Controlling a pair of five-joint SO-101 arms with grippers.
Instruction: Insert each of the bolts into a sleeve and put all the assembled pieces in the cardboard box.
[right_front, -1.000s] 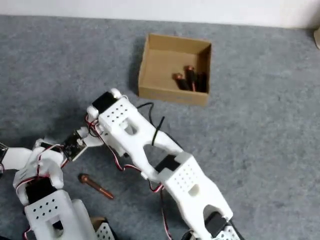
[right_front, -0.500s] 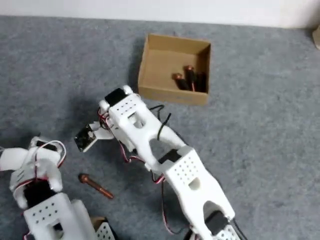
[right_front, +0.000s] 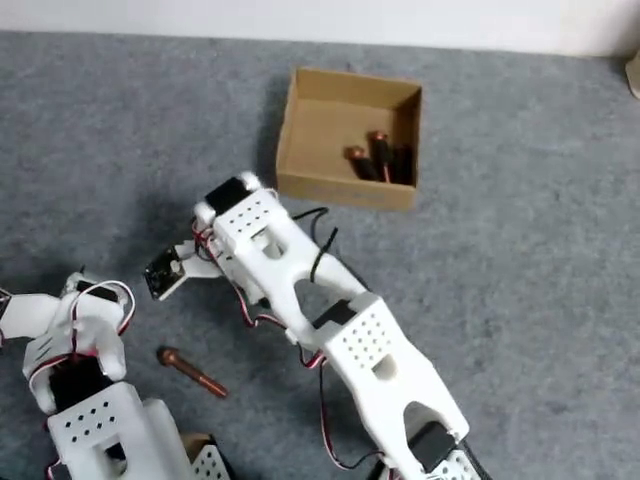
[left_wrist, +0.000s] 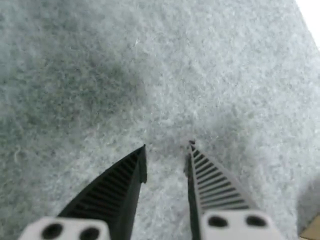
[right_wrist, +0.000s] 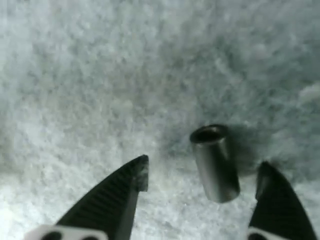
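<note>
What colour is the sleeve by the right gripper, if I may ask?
The sleeve is dark grey; the right wrist view shows it best.

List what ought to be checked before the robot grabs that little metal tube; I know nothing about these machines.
1. Right pincer open: ok.
2. Sleeve inside that opening: ok.
3. Sleeve standing or lying on the carpet: cannot tell.
4. Left pincer open and holding nothing, ready for the bolt: ok.
5. Bolt free on the carpet, nothing on it: ok.
6. Cardboard box has room beside the assembled pieces: ok.
</note>
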